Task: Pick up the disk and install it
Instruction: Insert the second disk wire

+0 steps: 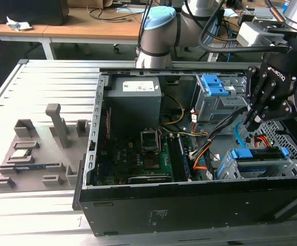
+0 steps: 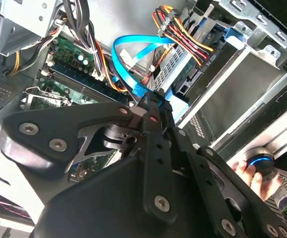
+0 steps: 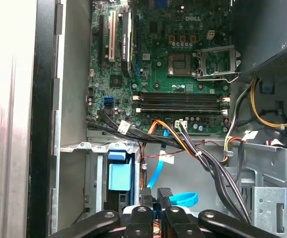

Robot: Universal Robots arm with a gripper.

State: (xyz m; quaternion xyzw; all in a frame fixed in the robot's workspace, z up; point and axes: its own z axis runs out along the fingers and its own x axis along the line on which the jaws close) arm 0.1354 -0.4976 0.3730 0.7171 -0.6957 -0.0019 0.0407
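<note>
The disk [image 1: 257, 154] lies in the grey bay at the case's front corner, on the exterior view's right, with its blue frame [image 3: 119, 176] showing at the bay's end. My gripper [image 1: 252, 122] hangs just above and behind that bay, over a blue flat cable [image 2: 128, 74]. In both wrist views its black fingers [image 2: 152, 111] are closed on that cable. Most of the disk's body is hidden by the bay's walls and by the gripper.
The open computer case [image 1: 189, 205] holds a green motherboard [image 3: 178, 54], a grey power supply [image 1: 134, 97], an upper bay with blue latches [image 1: 215, 84] and bundles of cables [image 3: 207, 158]. A grey tray of small parts [image 1: 30, 154] lies to the exterior view's left. A person's hand [image 2: 255, 173] rests by a blue-lit knob.
</note>
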